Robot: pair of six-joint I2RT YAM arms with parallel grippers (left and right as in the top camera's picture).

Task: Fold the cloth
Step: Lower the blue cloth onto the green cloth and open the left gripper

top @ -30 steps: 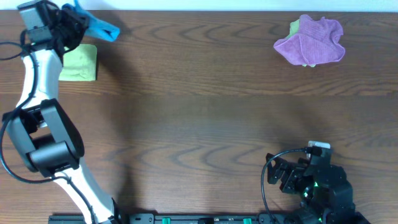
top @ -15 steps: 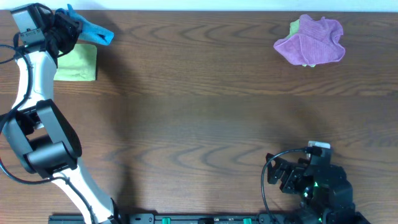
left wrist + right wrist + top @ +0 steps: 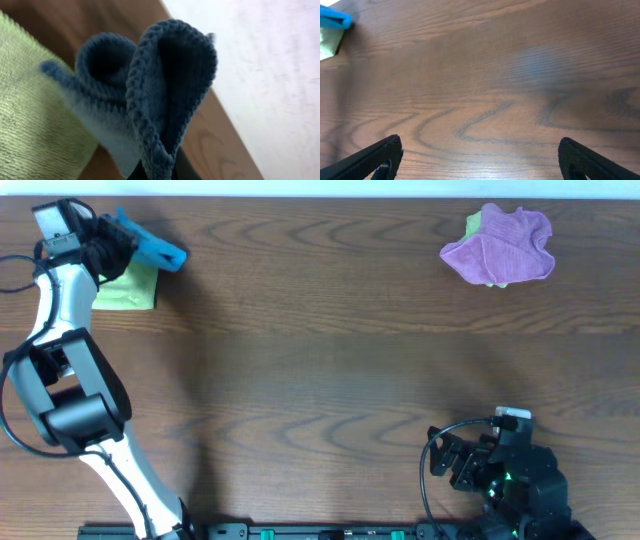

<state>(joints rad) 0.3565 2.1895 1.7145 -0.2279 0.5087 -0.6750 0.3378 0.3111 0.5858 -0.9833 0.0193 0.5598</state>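
Observation:
My left gripper is at the far left corner of the table, shut on a blue cloth. In the left wrist view the blue cloth hangs bunched and doubled from the jaws. A folded green cloth lies flat on the table just under and beside it, and it shows in the left wrist view too. My right gripper is open and empty, well above the table near its front right.
A crumpled purple cloth lies on a green one at the far right. The table's far edge meets a white surface just behind the left gripper. Wood tabletop spans the middle.
My left gripper has moved a little toward the front with the blue cloth, which now hangs further over the green cloth. The right arm has not moved.

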